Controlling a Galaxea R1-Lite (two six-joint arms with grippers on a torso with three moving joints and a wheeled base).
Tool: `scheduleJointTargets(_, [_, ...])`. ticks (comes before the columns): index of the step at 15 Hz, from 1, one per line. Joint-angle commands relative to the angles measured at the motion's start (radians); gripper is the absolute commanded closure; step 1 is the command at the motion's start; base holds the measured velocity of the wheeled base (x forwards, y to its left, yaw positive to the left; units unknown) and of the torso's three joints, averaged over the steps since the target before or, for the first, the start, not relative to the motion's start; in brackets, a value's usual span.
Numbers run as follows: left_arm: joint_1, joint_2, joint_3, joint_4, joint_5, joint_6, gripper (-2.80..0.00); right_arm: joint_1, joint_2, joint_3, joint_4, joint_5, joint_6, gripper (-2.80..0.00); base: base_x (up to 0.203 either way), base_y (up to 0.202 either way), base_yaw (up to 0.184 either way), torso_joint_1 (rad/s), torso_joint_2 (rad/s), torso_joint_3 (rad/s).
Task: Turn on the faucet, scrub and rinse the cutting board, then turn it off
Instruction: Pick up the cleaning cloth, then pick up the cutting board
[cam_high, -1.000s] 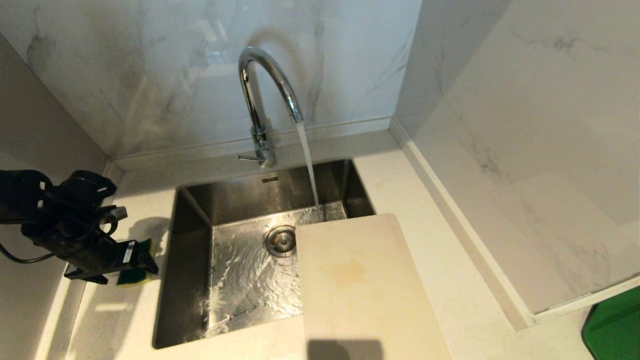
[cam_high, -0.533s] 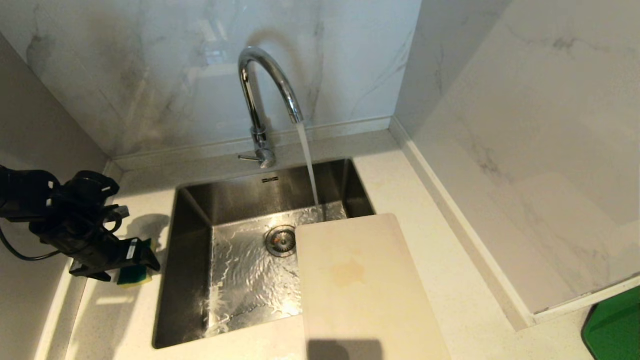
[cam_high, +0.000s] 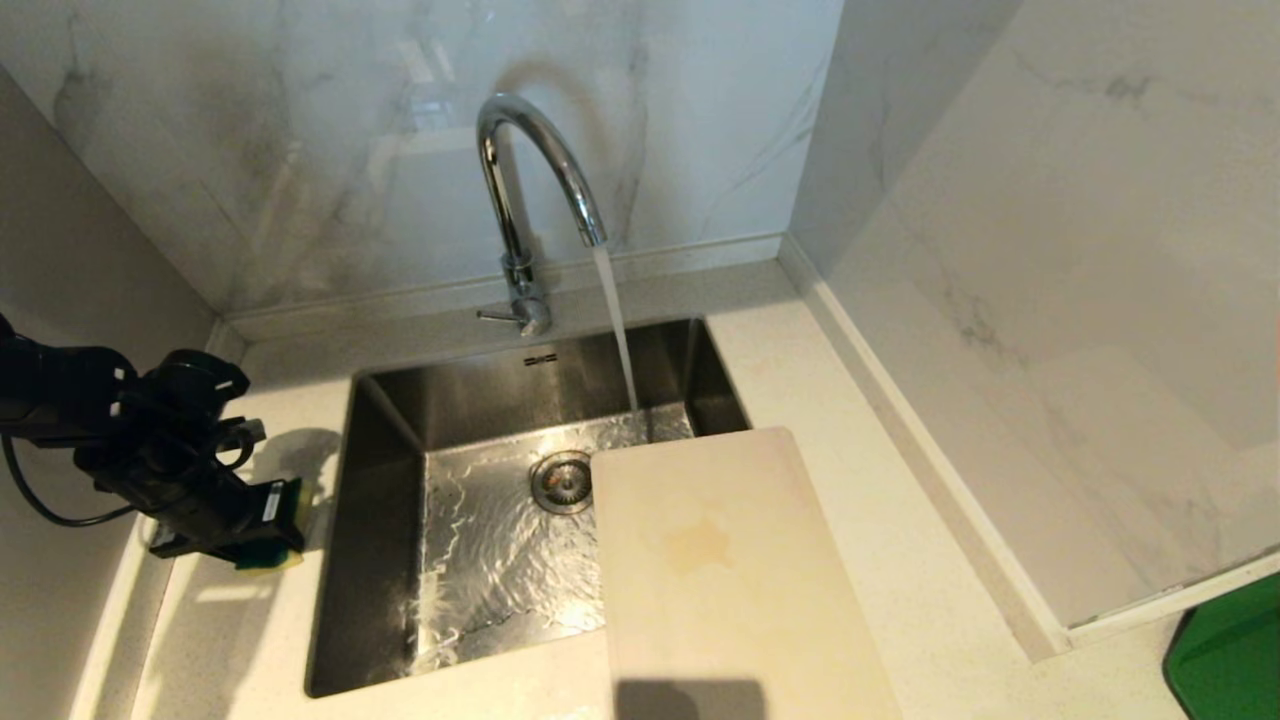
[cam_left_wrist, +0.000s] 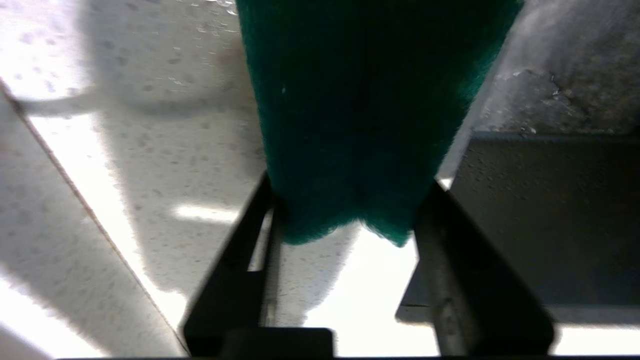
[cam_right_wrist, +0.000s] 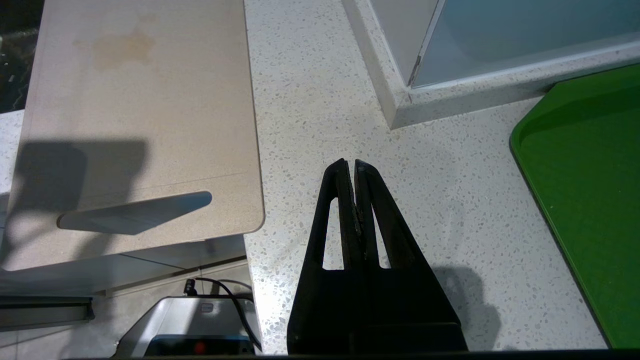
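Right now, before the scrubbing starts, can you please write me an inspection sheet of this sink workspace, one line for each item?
Surface: pale speckled countertop around a steel sink; the sink floor is wet.
Job's things: faucet running, stream falling into the sink; cutting board lying over the sink's right edge, with a yellowish stain, not under the stream.
Clutter: green tray at the right of the counter.
Grippers: left tool on the counter left of the sink, fingers on both sides of a green-and-yellow sponge; right tool shut, empty, over the counter beside the board.
Cables: black cable on the left arm.
Surroundings: marble-look walls.
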Motion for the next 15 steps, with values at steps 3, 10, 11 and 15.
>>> scheduleJointTargets(3, [0.0, -0.006, 0.004, 0.005, -0.016, -0.002, 0.0, 0.0, 0.001, 0.0, 0.001, 0.0, 0.0, 0.0, 0.0, 0.0, 0.0, 0.0, 0.0, 0.0])
scheduleJointTargets(10, [0.0, -0.166, -0.026, 0.028, -0.036, 0.047, 0.0, 0.002, 0.001, 0.0, 0.001, 0.0, 0.0, 0.0, 0.0, 0.0, 0.0, 0.0, 0.0, 0.0])
scheduleJointTargets(11, [0.0, -0.201, -0.035, 0.046, -0.039, 0.071, 0.0, 0.0, 0.001, 0.0, 0.001, 0.0, 0.0, 0.0, 0.0, 0.0, 0.0, 0.0, 0.0, 0.0])
scheduleJointTargets(15, [-0.003, -0.362, -0.04, 0.111, -0.096, 0.144, 0.0, 0.0, 0.001, 0.0, 0.001, 0.0, 0.0, 0.0, 0.0, 0.0, 0.0, 0.0, 0.0, 0.0])
